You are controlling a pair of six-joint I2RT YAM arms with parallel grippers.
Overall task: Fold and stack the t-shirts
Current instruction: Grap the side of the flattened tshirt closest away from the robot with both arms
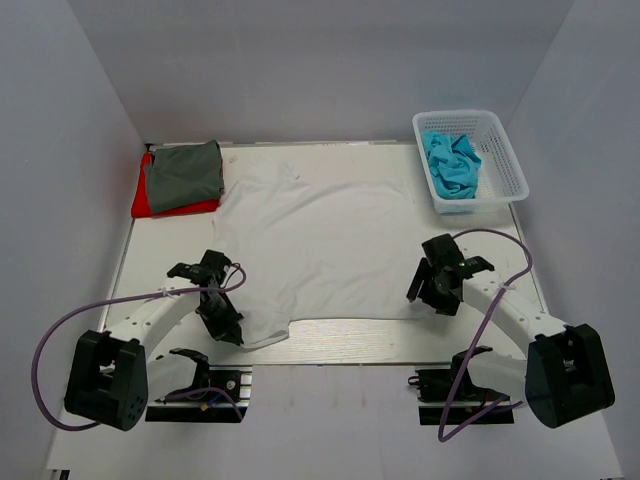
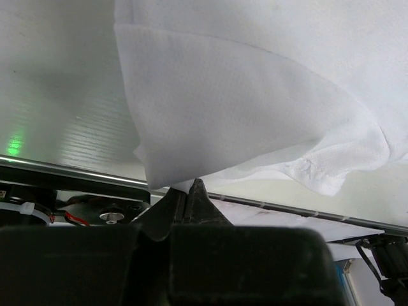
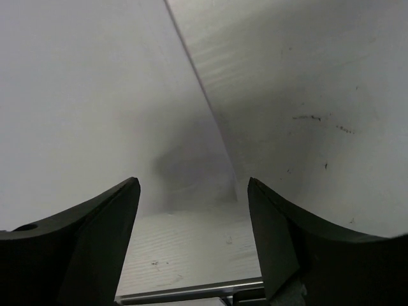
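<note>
A white t-shirt (image 1: 320,240) lies spread flat in the middle of the table. My left gripper (image 1: 230,333) is shut on its near left corner, and that corner is lifted slightly. In the left wrist view the shut gripper (image 2: 189,189) pinches the folded white cloth (image 2: 255,95). My right gripper (image 1: 422,282) is open and empty, at the shirt's right edge. In the right wrist view its fingers (image 3: 95,236) stand wide apart with the shirt's near right corner between them. A dark grey shirt (image 1: 183,172) lies folded on a red shirt (image 1: 143,203) at the back left. Turquoise shirts (image 1: 452,165) lie crumpled in the basket.
The white mesh basket (image 1: 505,170) stands at the back right corner. White walls enclose the table on the left, back and right. A metal rail (image 2: 287,207) runs along the table's near edge, close to my left gripper.
</note>
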